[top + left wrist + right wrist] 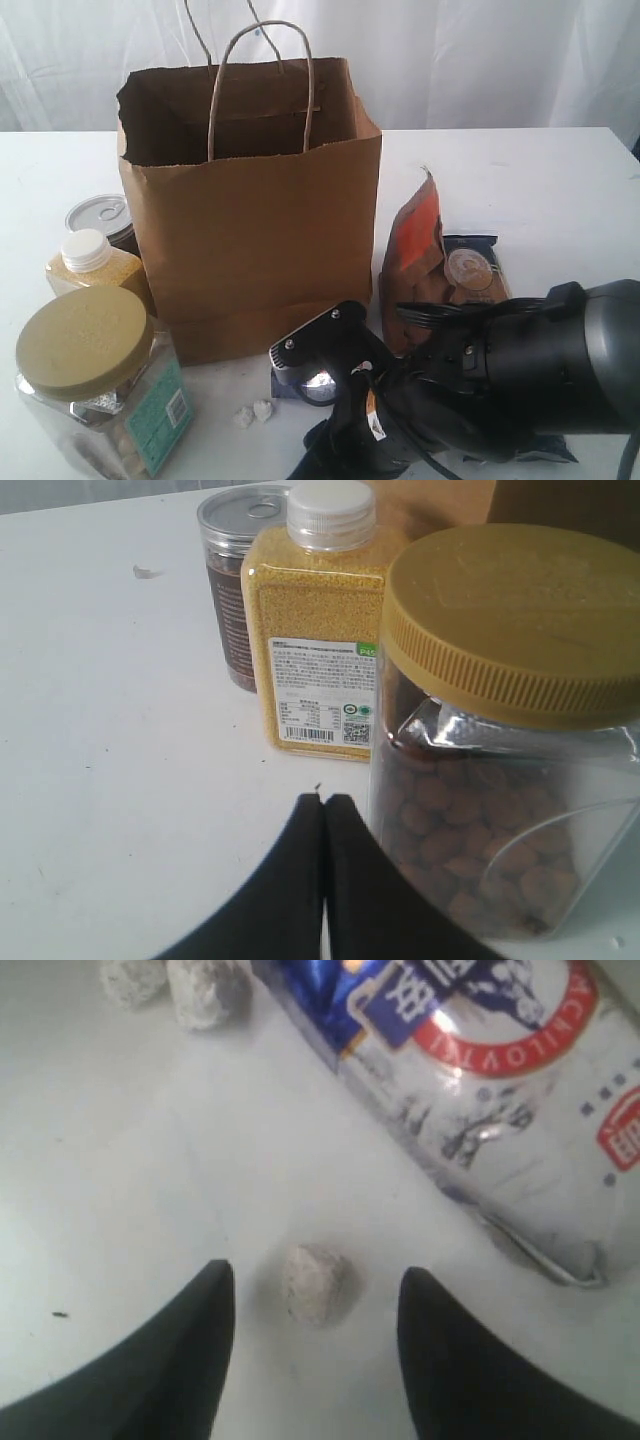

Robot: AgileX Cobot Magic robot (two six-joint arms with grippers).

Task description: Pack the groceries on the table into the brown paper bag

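Your right hand [315,1272] hangs released over the worktop [120,1190], straddling what seems only a white lump [318,1282]. Shift onto the small blue-white carton [500,1090], low centre in the exterior view, before the brown paper bag [250,230]. Your left hand [322,802] is clenched, empty.

One bag [260,230], one jar [90,390], one bottle [95,270], one can [100,215], one pouch [415,250], one packet [472,268], one carton [480,1090], three lumps [315,1282]

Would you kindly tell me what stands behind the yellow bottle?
A can with a pull-ring lid stands behind the yellow bottle, next to the paper bag. In the exterior view the bottle covers most of the can's body.
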